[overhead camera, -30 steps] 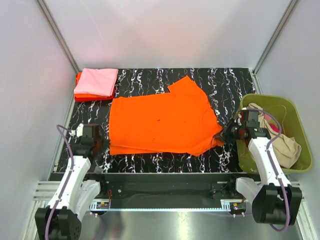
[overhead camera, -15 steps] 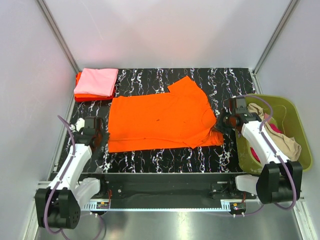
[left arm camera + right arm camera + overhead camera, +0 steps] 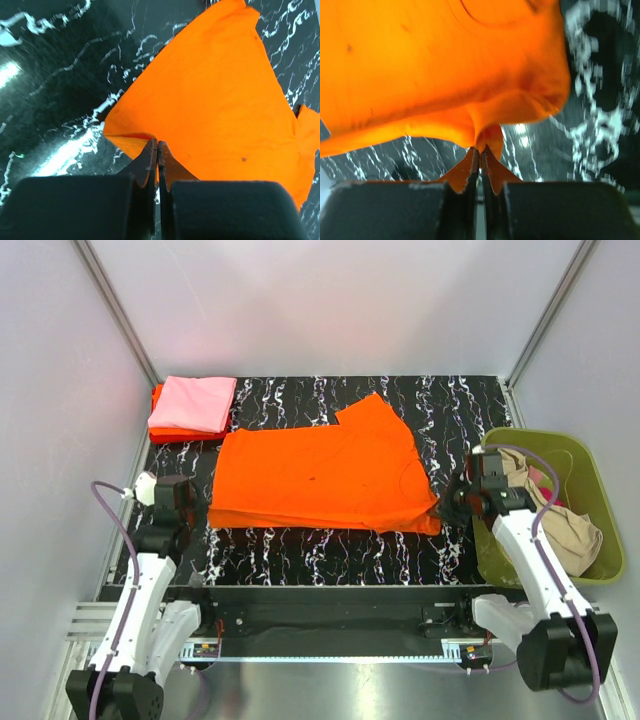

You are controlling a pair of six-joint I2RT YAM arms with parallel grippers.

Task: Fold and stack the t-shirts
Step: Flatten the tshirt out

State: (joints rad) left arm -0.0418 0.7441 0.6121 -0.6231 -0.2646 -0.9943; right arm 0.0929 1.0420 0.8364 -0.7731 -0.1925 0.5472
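A bright orange t-shirt (image 3: 320,478) lies spread across the middle of the black marbled table, its near edge doubled over. My left gripper (image 3: 204,512) is shut on the shirt's near left corner (image 3: 131,141). My right gripper (image 3: 443,508) is shut on the near right corner (image 3: 490,137), which hangs lifted off the table. A folded light pink t-shirt (image 3: 193,403) lies on a folded red-orange one (image 3: 168,433) at the back left. A beige shirt (image 3: 572,530) and a magenta one (image 3: 545,480) lie in the basket.
The olive-green plastic basket (image 3: 592,475) stands at the table's right edge, just beside my right arm. Grey walls close in the table on the left, back and right.
The left gripper has drawn the near edge of the orange shirt further back over itself, so the shirt now reaches less far toward me. The left gripper has moved left and up.
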